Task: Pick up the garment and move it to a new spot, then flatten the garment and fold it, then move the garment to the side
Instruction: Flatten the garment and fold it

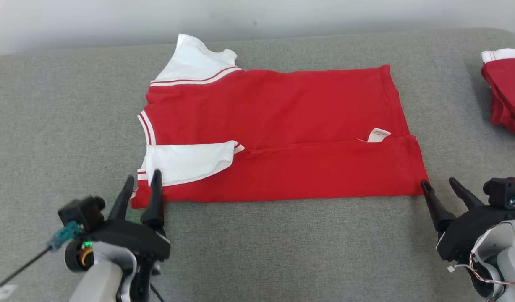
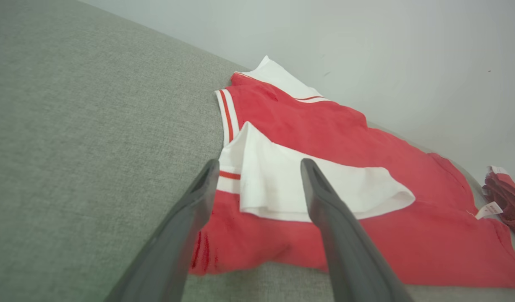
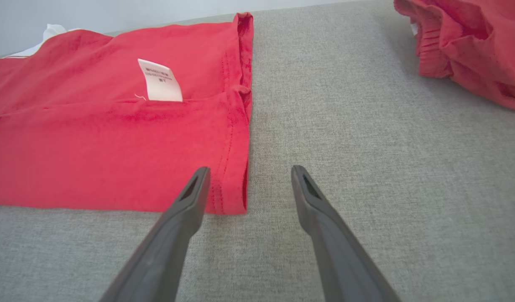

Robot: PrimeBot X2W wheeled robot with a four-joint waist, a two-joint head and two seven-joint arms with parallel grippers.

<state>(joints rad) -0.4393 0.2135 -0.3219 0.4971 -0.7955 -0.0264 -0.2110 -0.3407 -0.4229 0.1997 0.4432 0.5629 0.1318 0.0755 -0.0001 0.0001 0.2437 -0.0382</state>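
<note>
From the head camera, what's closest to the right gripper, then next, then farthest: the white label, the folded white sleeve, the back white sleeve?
From the right gripper:
1. White label, near the shirt's right edge.
2. Folded white sleeve, front left.
3. Back white sleeve, far left corner.

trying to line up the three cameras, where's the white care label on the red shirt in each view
Head view: care label right of centre, on the red shirt at its fold line.
Left wrist view: far right, small.
Right wrist view: upper left, large.
Shared landmark: the second red garment lies to the label's right in all three views.
</note>
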